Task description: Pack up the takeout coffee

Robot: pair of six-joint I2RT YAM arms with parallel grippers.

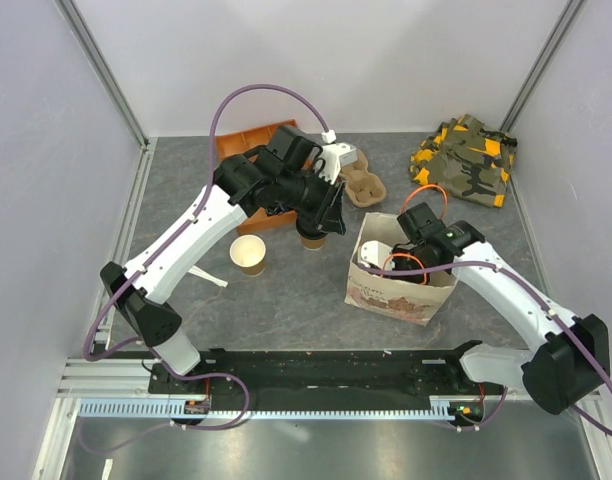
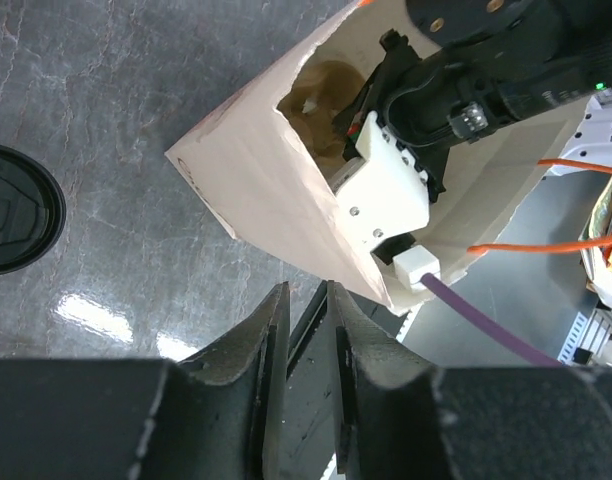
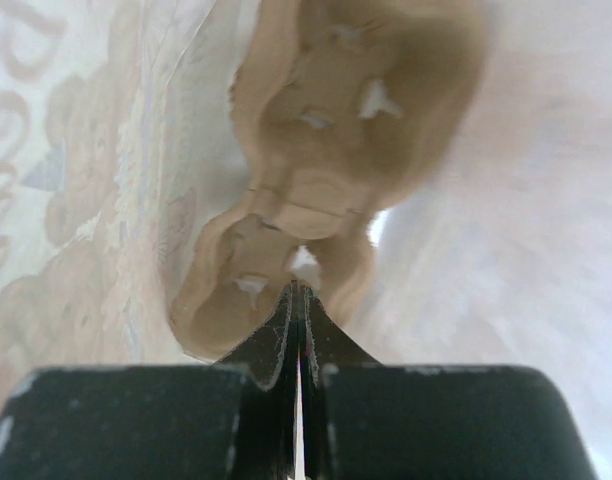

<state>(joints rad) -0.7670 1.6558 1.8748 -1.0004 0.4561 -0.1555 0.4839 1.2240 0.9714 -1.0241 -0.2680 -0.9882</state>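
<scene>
The takeout coffee, a tan cup with a black lid, stands on the table left of the paper bag. My left gripper hovers just above and to the right of it, its jaws a narrow gap apart with nothing between them. My right gripper reaches down into the bag and is shut above a brown pulp cup carrier that lies inside. Its fingertips hold nothing.
A lidless tan cup with a cream inside stands left of the coffee. A second pulp carrier and an orange tray lie at the back. A camouflage cloth is at the back right. Walls enclose the table.
</scene>
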